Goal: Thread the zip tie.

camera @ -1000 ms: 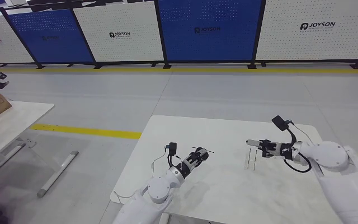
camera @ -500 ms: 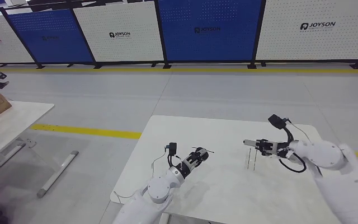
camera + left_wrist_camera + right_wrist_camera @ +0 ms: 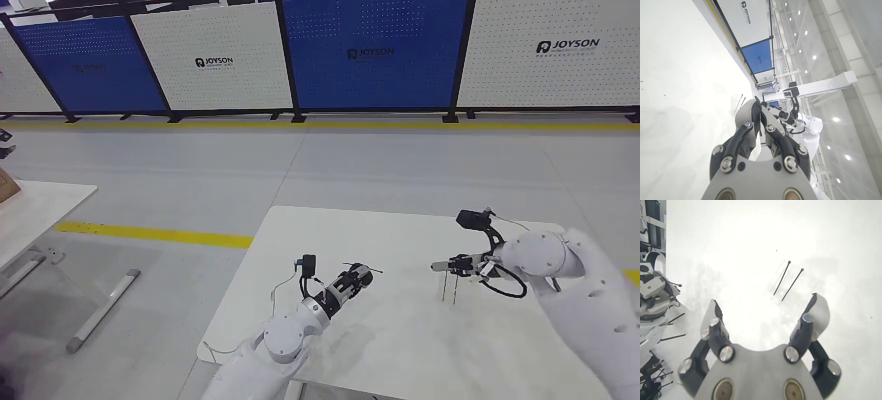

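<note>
Two black zip ties (image 3: 781, 277) (image 3: 792, 284) lie side by side on a clear plastic sheet (image 3: 810, 283) on the white table (image 3: 300, 250). They also show as thin lines (image 3: 449, 286) in the top view, at the table's right middle. My right gripper (image 3: 764, 298) hovers open just above and short of them, with nothing between its fingers. My left gripper (image 3: 362, 274) rests low at the table's left middle, shut on another zip tie (image 3: 676, 284) whose head sticks out past the fingers (image 3: 755, 113).
A dark bundle of cables bound with zip ties (image 3: 653, 376) shows beside the left arm in the right wrist view. More ties (image 3: 674, 318) stick out near it. Bare table (image 3: 400, 330) spreads between the two arms and toward the front edge.
My right gripper has moved lower and turned, coming over the two zip ties on the table. The left arm has kept still.
</note>
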Tool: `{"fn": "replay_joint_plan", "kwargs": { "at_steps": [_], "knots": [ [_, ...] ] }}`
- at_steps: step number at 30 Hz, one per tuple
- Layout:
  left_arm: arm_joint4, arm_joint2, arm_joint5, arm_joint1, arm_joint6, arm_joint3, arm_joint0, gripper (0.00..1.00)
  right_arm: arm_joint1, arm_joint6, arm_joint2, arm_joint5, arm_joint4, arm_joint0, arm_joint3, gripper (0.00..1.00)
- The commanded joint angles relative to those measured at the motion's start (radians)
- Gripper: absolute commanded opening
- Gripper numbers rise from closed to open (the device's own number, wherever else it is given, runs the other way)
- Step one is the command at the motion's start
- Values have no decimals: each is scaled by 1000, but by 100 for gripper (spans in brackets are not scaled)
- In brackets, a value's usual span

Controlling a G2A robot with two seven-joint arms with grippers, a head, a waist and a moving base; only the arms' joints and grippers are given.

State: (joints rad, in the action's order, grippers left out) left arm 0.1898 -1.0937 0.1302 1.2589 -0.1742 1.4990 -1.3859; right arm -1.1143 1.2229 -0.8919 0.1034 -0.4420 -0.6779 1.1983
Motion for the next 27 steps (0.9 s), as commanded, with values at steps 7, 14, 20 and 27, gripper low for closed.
{"fn": "replay_joint_plan", "kwargs": {
  "at_steps": [7, 14, 20, 27],
  "knots": [
    [0, 0, 0, 0, 0, 0, 0, 0, 0, -12, 15, 18, -52, -5, 14, 100],
    [0, 0, 0, 0, 0, 0, 0, 0, -24, 68, 104, 142, -169, 45, 54, 100],
    [0, 0, 0, 0, 0, 0, 0, 0, -34, 120, 127, 127, -153, 63, 19, 100],
    [0, 0, 0, 0, 0, 0, 0, 0, -33, 84, 116, 138, -144, 45, 10, 100]
  ]
}}
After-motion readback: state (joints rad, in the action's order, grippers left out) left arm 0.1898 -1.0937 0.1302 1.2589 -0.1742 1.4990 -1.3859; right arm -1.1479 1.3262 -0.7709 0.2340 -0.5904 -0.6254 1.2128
